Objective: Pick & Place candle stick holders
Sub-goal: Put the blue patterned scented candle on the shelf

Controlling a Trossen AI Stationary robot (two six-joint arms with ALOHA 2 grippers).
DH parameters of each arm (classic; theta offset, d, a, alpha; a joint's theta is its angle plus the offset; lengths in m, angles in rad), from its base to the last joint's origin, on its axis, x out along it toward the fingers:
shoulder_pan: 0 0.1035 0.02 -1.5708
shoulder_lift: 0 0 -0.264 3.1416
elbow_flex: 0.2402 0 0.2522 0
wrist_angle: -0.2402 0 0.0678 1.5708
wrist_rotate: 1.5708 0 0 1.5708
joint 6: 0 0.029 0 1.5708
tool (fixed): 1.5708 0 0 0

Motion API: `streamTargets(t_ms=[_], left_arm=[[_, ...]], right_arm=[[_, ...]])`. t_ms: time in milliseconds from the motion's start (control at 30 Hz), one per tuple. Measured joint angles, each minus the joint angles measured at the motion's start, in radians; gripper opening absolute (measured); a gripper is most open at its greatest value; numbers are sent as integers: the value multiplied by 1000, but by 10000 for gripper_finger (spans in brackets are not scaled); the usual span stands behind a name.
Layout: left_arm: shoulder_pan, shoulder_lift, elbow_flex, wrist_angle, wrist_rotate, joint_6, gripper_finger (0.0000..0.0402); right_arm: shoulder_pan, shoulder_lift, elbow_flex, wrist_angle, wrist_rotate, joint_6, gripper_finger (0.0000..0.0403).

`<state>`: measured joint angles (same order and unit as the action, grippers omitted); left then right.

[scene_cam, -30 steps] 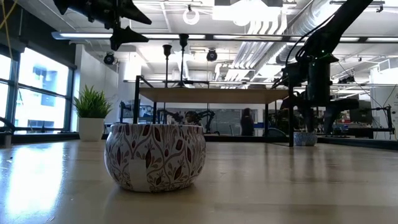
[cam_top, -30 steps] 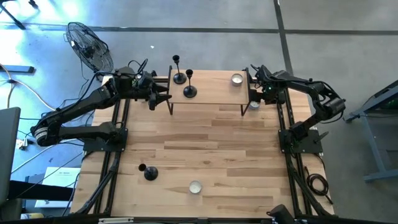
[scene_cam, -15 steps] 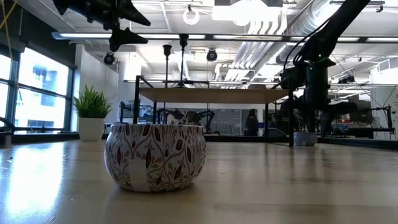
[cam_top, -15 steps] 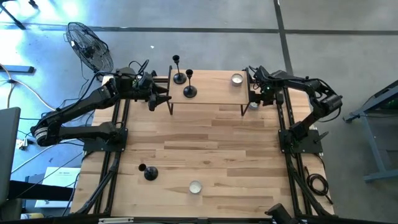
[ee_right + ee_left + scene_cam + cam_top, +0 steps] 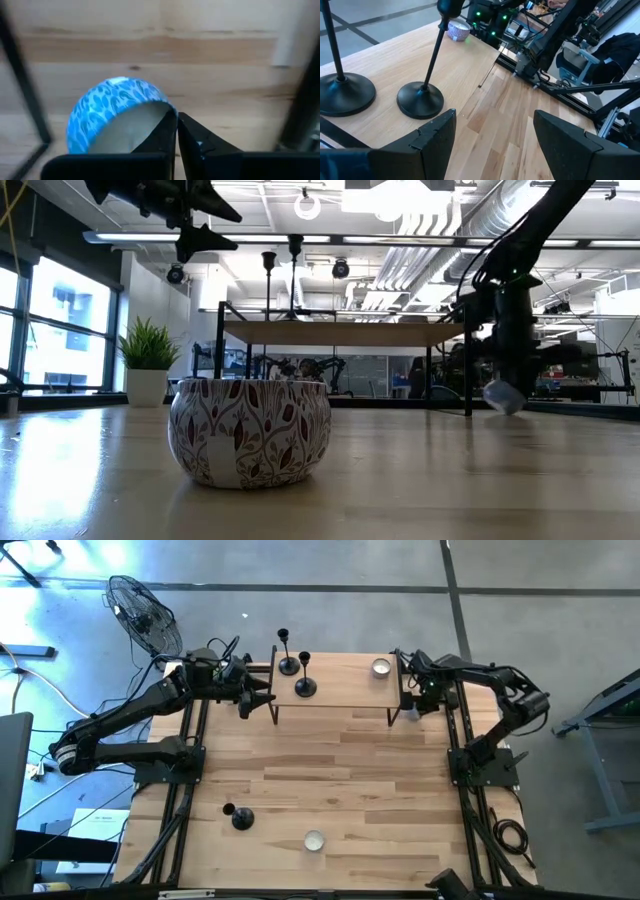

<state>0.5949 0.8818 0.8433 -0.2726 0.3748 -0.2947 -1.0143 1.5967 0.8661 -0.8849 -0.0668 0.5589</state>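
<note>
Two black candle stick holders (image 5: 288, 662) (image 5: 305, 685) stand by their round bases on a raised wooden shelf (image 5: 340, 695) at the table's far side, with a silvery tealight cup (image 5: 381, 667) on its right part. A third black holder (image 5: 240, 818) and a red-patterned cup (image 5: 248, 430) stand near the table's front edge. My left gripper (image 5: 495, 145) is open and empty, level at the shelf's left end, beside the nearer holder (image 5: 422, 95). My right gripper (image 5: 176, 132) is shut on a blue-patterned cup (image 5: 117, 110) by the shelf's right legs. My right gripper pinches the blue cup's rim wall (image 5: 167, 111) between its two fingers, one finger on the inner side and one on the outer side. The fingers come from above, pointing down. The cup (image 5: 503, 395) is tilted below them.
The shelf's thin black legs (image 5: 468, 370) stand close beside the held cup. A potted plant (image 5: 148, 360) stands far off by the windows, and a fan (image 5: 145, 615) stands off the table's left side. The table's middle (image 5: 330, 770) is bare wood.
My right gripper has come down a little and closed on the blue cup, which stood flat on the table and is now tipped in its grasp. My left gripper has kept still.
</note>
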Motion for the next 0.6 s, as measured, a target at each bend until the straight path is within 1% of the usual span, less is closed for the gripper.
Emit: streamTargets(t_ms=[600], left_arm=[[0,0,0,-96,0,2,262]], right_arm=[[1,-2,0,-25,-6,-54,1]])
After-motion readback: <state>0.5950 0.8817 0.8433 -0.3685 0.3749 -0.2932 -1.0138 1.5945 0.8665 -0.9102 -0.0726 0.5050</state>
